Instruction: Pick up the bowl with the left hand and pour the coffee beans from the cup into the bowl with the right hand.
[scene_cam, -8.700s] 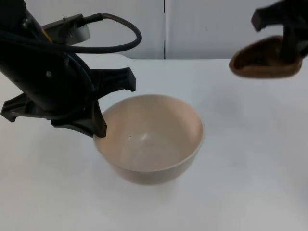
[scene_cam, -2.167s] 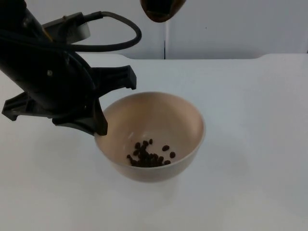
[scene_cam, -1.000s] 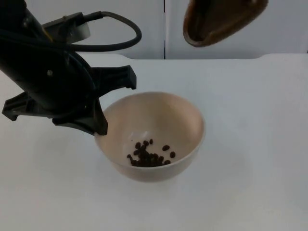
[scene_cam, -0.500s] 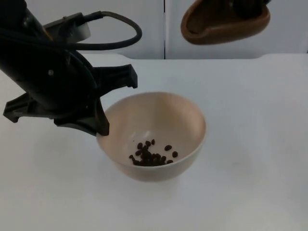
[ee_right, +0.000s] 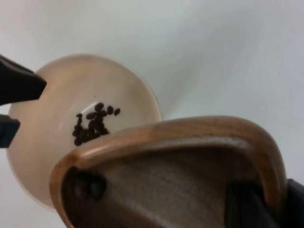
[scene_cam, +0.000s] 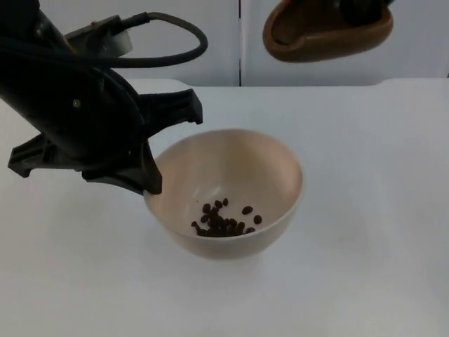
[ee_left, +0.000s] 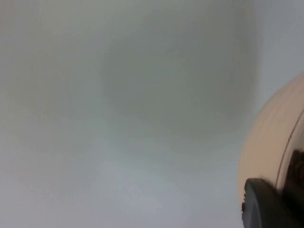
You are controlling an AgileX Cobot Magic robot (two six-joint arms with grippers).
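A cream bowl (scene_cam: 224, 193) was held at its left rim by the left end effector (scene_cam: 144, 186), whose fingers were clamped on the rim, at the centre of the top view, while a small heap of coffee beans (scene_cam: 223, 219) lay at the bottom of the bowl. The brown wooden cup (scene_cam: 326, 31) was carried at the upper right of the same frame by the right end effector (scene_cam: 361, 8), closed on the cup's far side, with the cup's mouth turned toward the camera and well apart from the bowl. In the right wrist view the inside of the cup (ee_right: 171, 175) was seen bare but for a couple of beans, and the bowl (ee_right: 80, 123) with its beans (ee_right: 92, 122) was seen beyond the cup's lip. The pour was judged to be finished, so the step in hand was taken to be the drawing away of the cup; it was judged best done with the cup carried level and clear of the bowl's rim, and with the bowl kept steady and untilted so that no beans were spilled. The white worktop (scene_cam: 372, 210) around the bowl carried nothing else, the grey partition wall (scene_cam: 210, 42) stood behind, and nothing was seen in the way of either arm. In the left wrist view the bowl's outer wall (ee_left: 273, 137) was seen beside a black fingertip (ee_left: 266, 204).
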